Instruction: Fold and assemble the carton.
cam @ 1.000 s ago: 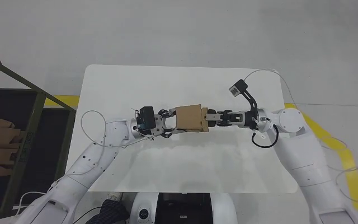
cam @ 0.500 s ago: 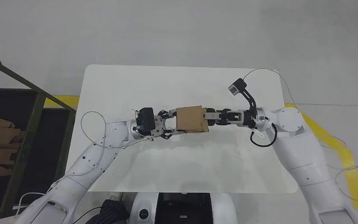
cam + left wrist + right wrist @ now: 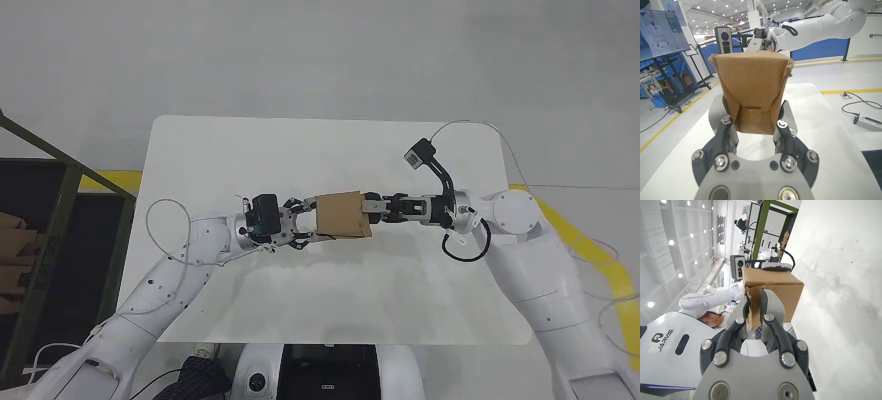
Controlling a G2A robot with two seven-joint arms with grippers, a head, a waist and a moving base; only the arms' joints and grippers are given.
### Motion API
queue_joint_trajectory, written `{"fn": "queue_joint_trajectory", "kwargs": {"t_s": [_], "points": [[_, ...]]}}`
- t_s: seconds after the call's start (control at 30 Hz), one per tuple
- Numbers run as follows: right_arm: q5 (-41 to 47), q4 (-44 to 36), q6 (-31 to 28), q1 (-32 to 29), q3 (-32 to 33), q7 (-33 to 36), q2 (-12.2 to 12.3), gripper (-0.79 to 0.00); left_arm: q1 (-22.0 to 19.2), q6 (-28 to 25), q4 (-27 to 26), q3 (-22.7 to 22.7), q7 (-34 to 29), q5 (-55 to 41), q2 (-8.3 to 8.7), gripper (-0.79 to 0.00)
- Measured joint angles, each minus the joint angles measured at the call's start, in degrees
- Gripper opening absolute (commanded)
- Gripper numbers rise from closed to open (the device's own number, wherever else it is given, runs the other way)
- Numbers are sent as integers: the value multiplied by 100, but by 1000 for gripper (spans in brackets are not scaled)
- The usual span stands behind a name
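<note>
**WHITE BENCH, MID-SURFACE: CARTON HELD BY LEFT TOOL, RIGHT TOOL CLOSING ON A FLAP**

White bench [image 3: 420, 300] on a pale grey workshop floor. Flat cardboard [image 3: 12, 250] lies in a dark rack beyond the bench's left edge and is probably the supply of blanks.

1. **Carton position.** The brown carton [image 3: 338, 213] is above the middle of the bench, well away from all four edges, and lies lengthwise between the two arms. It is held up well clear of the surface.

2. **Left tool [image 3: 755, 113].** The fingers are set wide, one against each side wall of the carton's left end, and clamp the body across its width. Judgement: this grip serves as the fixture. It holds the body square and steady so that the opposite end can be worked.

3. **Right tool [image 3: 755, 297].** The fingers are drawn narrow and are closing around a single side flap [image 3: 753, 313] at the carton's right end, with one pad on each side of the board. Judgement: gripping one panel only gives control of that panel's crease, which is what a fold needs.

4. **Stage.** The left end shows panels already turned inward and tucked. The right end looks unfinished, since the side flap projects outward and is not yet folded in.

5. **Caution.** The board edges look frayed at the corners. Judgement: a hard pull on the side flap could tear it or drag the body out of the left clamp.
</note>
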Motion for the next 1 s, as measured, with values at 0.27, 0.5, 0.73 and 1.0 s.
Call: {"fn": "queue_joint_trajectory", "kwargs": {"t_s": [0.27,0.5,0.73,1.0], "points": [[-123,-126,72,-5,21,-132,12,-610,-6,-34,12,13,-50,-24,1,-416],[-53,-294,-70,-210,151,-20,58,-557,-42,-108,101,-8,-81,-204,-6,-409],[-120,-432,-58,-345,240,27,100,-619,-67,-115,130,-9,-123,-282,-15,-406],[-221,-533,-29,-365,244,-59,116,-659,-71,-98,139,-5,-191,-295,-19,-403]]}}
